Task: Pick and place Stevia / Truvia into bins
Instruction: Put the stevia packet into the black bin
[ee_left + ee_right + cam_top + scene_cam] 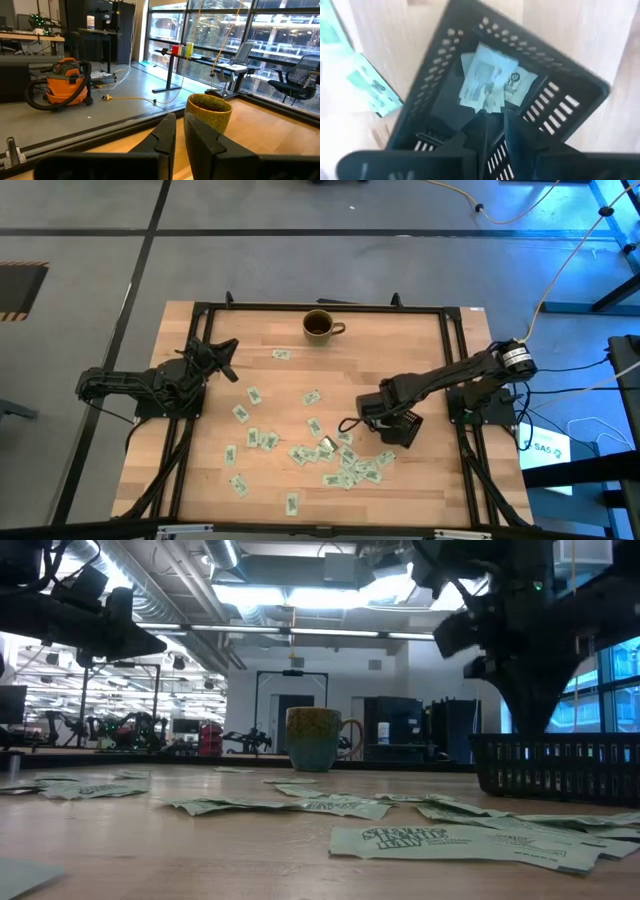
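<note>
I am holding the right gripper [492,131] directly over the black bin [570,102], which is sitting on the right side of the table, just beside the dense cluster of sachets. The right wrist view is showing its fingers parted by a narrow gap with nothing between them. Below them a few Stevia packets [487,80] are lying loose on the bin floor, so I am reading this as a drop just made.

The left gripper [180,137] is waiting at the far left of the table, pointing toward the green mug [319,326] at the far edge. Its fingers are standing slightly apart and are carrying nothing.

Progress, as I am judging it: early. Only a handful of sachets are in the bin, while many scattered sachets [310,428] are still spread across the middle and near side of the wood, some well out to the left. Most of the picking is still ahead.
</note>
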Robot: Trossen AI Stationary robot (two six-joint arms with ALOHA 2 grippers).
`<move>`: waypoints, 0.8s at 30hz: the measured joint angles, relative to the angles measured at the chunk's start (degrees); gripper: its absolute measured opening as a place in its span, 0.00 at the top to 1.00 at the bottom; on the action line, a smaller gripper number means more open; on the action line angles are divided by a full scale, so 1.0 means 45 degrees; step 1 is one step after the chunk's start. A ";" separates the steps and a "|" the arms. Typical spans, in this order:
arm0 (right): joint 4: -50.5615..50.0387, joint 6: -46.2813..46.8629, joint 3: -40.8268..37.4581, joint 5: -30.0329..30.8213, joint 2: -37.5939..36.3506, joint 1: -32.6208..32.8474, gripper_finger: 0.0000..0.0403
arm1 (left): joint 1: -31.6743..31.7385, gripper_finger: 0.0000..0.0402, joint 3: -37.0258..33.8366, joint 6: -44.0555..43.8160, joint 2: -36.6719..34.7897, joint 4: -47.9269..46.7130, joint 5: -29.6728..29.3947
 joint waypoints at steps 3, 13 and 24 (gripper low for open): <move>0.0217 -0.0519 0.0494 -0.0315 -0.0226 0.0260 0.82 | 0.0005 0.92 0.0002 -0.0002 -0.0004 0.0001 0.0001; 0.0721 -0.2188 0.0967 -0.0329 -0.0580 0.2349 0.82 | 0.0005 0.92 0.0002 0.0000 -0.0005 -0.0002 -0.0039; 0.2782 -0.2348 0.0469 -0.0201 -0.0308 0.4346 0.82 | 0.0001 0.92 0.0002 0.0000 -0.0005 -0.0002 -0.0039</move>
